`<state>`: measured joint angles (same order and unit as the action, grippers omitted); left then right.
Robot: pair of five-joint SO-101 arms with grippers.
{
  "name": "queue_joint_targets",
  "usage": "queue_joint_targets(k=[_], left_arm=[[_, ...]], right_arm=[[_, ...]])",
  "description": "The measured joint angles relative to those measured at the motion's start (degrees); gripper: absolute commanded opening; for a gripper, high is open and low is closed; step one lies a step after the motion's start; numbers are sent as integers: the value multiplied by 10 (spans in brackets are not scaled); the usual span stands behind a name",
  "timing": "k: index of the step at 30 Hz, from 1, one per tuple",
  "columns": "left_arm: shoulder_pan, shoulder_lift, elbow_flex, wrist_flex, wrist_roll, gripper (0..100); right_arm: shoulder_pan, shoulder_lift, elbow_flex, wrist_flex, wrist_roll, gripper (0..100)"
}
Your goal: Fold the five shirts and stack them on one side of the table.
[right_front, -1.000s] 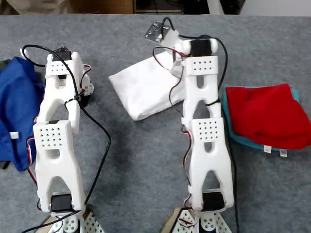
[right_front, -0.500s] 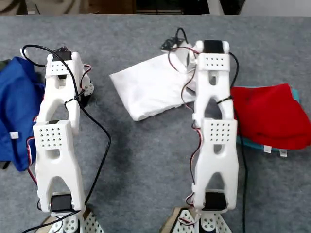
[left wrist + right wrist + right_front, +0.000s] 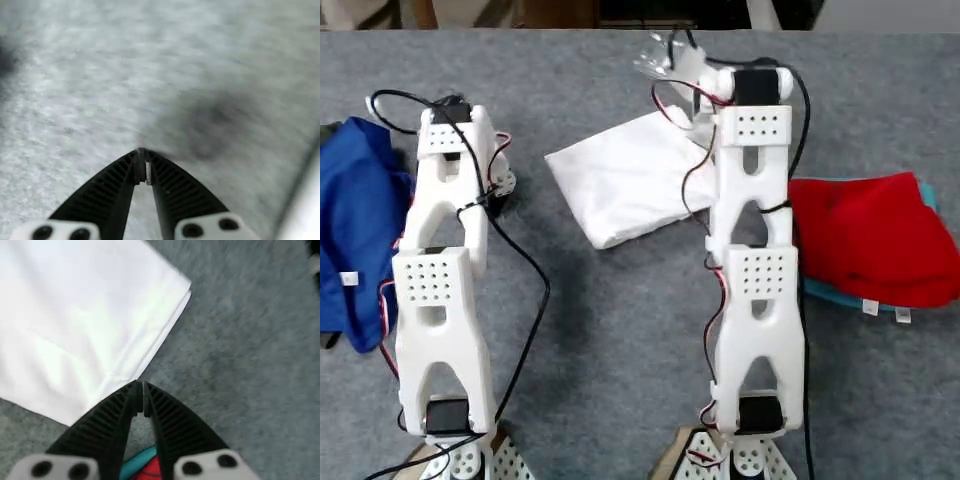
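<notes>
Folded white cloth shirt [image 3: 620, 190] lies upper centre on the grey bench [image 3: 610, 350].
Left jaws, right jaws: both clenched, empty.

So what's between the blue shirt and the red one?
In the high view: the left arm, a folded white shirt, then the right arm.

Left arm [image 3: 438, 290] and right arm [image 3: 756, 290] extended; left fingers [image 3: 112, 185], right fingers [image 3: 110, 420] apparently closed.

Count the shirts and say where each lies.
4. Blue shirt at the left edge, white shirt folded mid-table, red shirt on a teal shirt at the right. Dark cloth under the blue may be a fifth.
</notes>
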<state>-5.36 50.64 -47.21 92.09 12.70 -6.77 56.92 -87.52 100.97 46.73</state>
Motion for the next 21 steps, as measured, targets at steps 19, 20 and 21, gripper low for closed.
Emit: queue_joint_targets(k=[19, 20, 21], left_arm=[[145, 62, -120, -99, 8, 19], [145, 67, -120, -105, 9, 19], [145, 69, -120, -110, 9, 19]], right_arm=[[31, -85, 467, -221, -254, 5], [39, -71, 467, -230, -255, 5], [46, -59, 465, -235, -255, 5]])
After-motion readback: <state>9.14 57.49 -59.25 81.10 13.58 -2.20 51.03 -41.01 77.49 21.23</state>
